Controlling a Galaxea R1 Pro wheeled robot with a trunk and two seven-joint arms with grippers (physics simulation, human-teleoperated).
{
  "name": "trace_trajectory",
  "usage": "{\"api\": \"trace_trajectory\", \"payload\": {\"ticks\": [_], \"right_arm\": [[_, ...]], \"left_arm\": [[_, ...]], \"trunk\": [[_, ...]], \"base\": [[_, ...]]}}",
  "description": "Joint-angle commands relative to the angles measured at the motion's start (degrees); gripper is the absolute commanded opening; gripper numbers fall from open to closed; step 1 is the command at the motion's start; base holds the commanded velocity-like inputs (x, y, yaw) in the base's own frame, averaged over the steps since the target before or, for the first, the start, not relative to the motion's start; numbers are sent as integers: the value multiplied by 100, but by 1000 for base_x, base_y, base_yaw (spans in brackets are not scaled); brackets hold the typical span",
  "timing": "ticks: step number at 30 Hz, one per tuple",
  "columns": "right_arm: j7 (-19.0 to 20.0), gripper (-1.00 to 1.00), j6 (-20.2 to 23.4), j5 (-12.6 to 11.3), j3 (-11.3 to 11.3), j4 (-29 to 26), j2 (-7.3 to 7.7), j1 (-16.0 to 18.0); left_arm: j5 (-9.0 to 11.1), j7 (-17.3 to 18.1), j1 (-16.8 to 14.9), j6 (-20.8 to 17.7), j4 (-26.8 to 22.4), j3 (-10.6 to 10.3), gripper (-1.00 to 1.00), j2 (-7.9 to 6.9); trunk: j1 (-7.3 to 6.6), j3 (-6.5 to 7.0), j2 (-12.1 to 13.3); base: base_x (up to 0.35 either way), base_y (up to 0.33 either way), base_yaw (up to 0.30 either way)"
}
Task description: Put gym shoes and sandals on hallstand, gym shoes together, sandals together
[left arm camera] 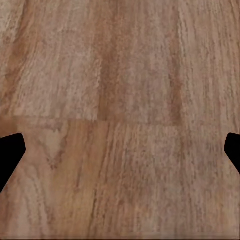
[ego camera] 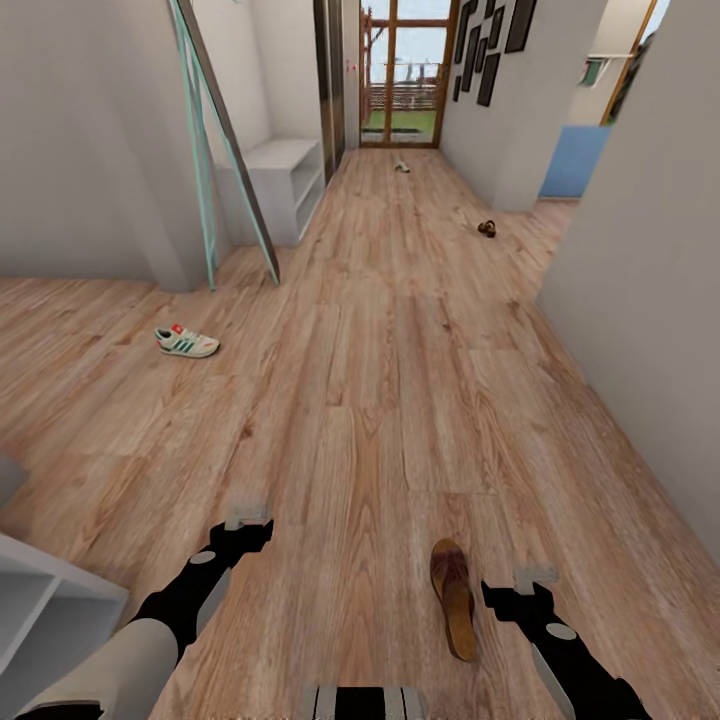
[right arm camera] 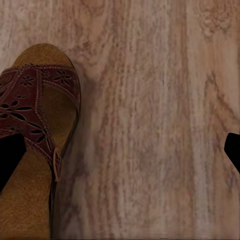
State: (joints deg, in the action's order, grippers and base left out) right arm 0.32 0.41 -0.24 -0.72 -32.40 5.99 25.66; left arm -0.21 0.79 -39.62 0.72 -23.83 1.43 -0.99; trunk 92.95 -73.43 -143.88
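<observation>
Gym shoe (ego camera: 186, 342) lies on corridor floor (ego camera: 380, 380) at left, hallstand (ego camera: 285, 185) far left by the wall. Left claw (ego camera: 247, 520) released over bare planks. Sandal (ego camera: 454, 597) near, just left of right claw (ego camera: 535, 578), released, not touching. Second sandal (ego camera: 486, 228) and another shoe (ego camera: 401, 167) far down the corridor.
</observation>
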Motion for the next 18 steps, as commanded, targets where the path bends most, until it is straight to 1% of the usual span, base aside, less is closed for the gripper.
{"api": "trace_trajectory", "payload": {"ticks": [1, 6, 18], "right_arm": [[3, 100, 4, -2, -7, -3, -1, 1], [3, 100, 3, -2, -14, -12, -1, 2], [3, 100, 11, -11, -16, -21, -1, 2]], "left_arm": [[0, 8, -2, 4, 1, 12, 100, 5], [3, 10, -2, -1, 1, 7, 100, 10], [5, 15, -2, -2, 1, 6, 100, 11]], "trunk": [[1, -36, -3], [14, -183, -10], [45, -457, -26]], "base": [[0, 0, 0], [0, 0, 0], [0, 0, 0]]}}
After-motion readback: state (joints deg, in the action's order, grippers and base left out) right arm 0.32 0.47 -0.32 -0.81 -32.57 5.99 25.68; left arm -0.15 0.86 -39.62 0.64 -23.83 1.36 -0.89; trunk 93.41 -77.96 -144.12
